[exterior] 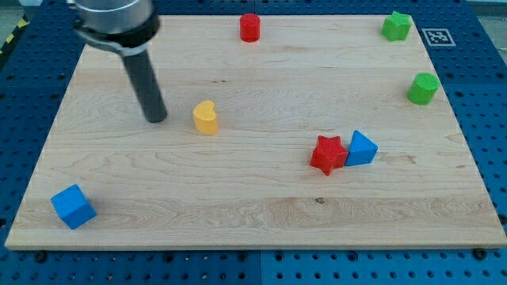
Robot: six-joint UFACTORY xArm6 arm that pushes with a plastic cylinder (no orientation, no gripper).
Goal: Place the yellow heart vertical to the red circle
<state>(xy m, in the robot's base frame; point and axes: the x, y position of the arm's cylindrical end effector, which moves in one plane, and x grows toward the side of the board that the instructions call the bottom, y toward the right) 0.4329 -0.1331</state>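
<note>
To push yellow heart (205, 118) toward 3 o'clock — line under red circle (250, 27); my tip (156, 119) bare rod, grasping nothing, at heart's 9 — not touching yet, clear gap.

Yellow heart (205, 117). Red circle (250, 27), red star (328, 153). Blue cube (73, 207), blue triangle (361, 148). Green star (396, 26), green cylinder (423, 88). Board (261, 214) pale wood, grain streaks. Rod dark; my tip (156, 119) black. Table (483, 103) blue, dotted holes.
</note>
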